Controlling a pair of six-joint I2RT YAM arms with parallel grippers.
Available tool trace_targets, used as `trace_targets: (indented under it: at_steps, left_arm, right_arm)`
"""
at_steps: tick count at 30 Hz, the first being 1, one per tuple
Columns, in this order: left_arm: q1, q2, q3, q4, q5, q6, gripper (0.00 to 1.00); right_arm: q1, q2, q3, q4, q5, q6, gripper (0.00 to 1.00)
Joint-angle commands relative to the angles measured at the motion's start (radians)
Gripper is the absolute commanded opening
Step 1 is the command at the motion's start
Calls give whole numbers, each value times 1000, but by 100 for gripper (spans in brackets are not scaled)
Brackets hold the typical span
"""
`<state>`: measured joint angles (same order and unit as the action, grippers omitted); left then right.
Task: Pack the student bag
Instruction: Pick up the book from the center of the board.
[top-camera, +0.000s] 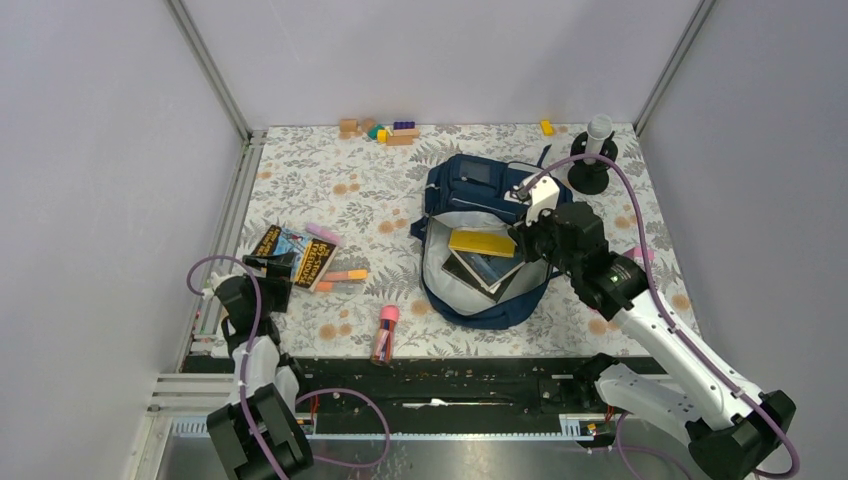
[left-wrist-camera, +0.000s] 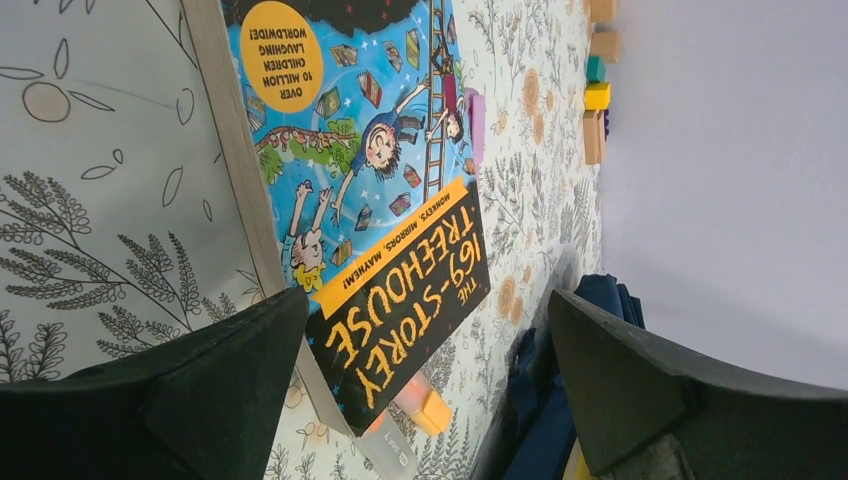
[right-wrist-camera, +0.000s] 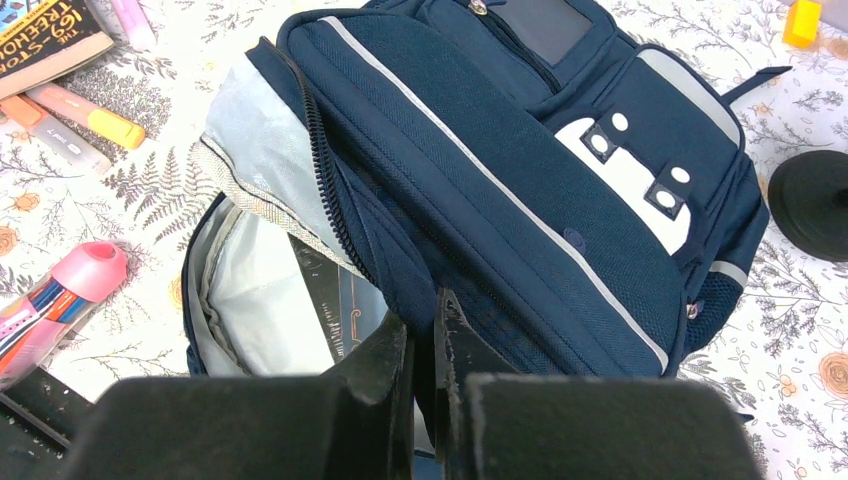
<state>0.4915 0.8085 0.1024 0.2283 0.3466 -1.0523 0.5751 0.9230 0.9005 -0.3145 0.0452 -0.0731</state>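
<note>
Pinching bag (right-wrist-camera: 520, 200) rim at frame bottom with closed right gripper (right-wrist-camera: 421, 310); holding left gripper (left-wrist-camera: 428, 310) wide open, empty, above book (left-wrist-camera: 370, 180) at overhead view's left.

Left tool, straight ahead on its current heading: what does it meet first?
Most likely the Treehouse book, lying flat on the table just ahead of the open left tool, with its near corner between the fingers. Depth is hard to judge, so it may skim over the cover instead.
</note>
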Motion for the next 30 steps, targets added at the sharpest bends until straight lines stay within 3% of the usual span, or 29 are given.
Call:
trace_targets:
  at_steps: [1,5,11,13,21,30]
  left_arm:
    - [2,23,-35,18,31,-19,99]
    - [2,-51,-51,-71,22,-33,98]
    - [2,-334,-8,-418,-63,-12,99]
    - [1,-354,4,-471,-49,-7,99]
    - [1,-367,-57,-405,-10,-73,99]
    - [-1,-248,-114,-160,20,-114,99]
  right_arm:
    - [-3,-76,-9,132,37,24,0]
    - [-3,-76,-27,164,38,21,0]
    - [-3,-70,-26,165,12,-4,0]
    - [-3,-73,-30,164,7,-11,0]
    - [-3,-71,-32,163,0,-10,0]
    - [-4,-65,-15,164,13,-10,0]
